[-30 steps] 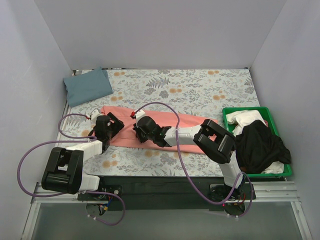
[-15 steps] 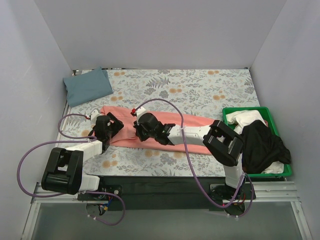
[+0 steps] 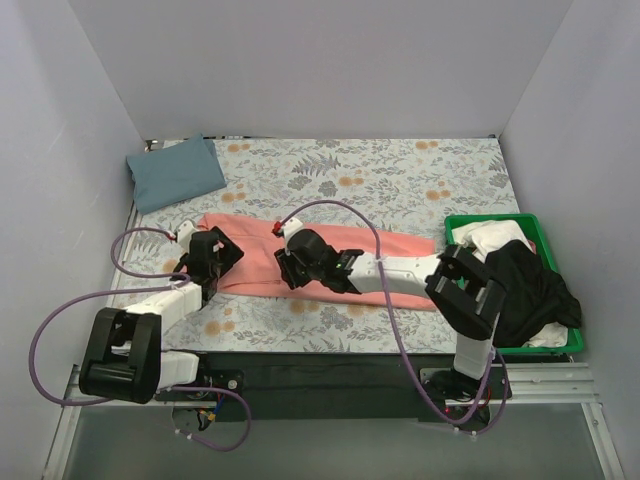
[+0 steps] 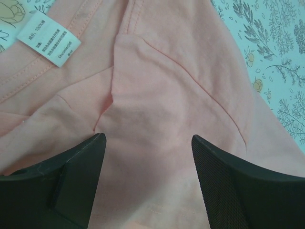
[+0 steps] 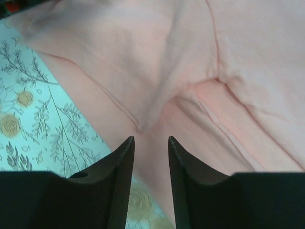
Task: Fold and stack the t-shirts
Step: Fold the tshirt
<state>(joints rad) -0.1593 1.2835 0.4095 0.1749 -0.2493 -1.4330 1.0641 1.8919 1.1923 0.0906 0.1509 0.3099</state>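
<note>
The coral-pink t-shirt (image 3: 255, 255) lies folded into a long strip across the middle of the table. My left gripper (image 3: 228, 252) hovers open over its left end; the left wrist view shows pink cloth (image 4: 157, 95) and a white care label (image 4: 50, 45) beyond the gripper (image 4: 147, 138). My right gripper (image 3: 284, 268) stands open over the strip's near edge, its jaws parted with nothing between them (image 5: 150, 139), just behind a small raised fold of pink cloth (image 5: 143, 121). The slate blue-grey t-shirt (image 3: 175, 172) lies folded at the far left corner.
A grey floral-print cloth (image 3: 400, 175) covers the table. A green bin (image 3: 490, 217) at the right holds white and black garments (image 3: 520, 290). Purple cables loop from both arms. Plain walls close in the left, back and right sides.
My right gripper has opened and let go of the pink cloth, and the right arm has shifted a little to the right. The left gripper stays open in almost the same place.
</note>
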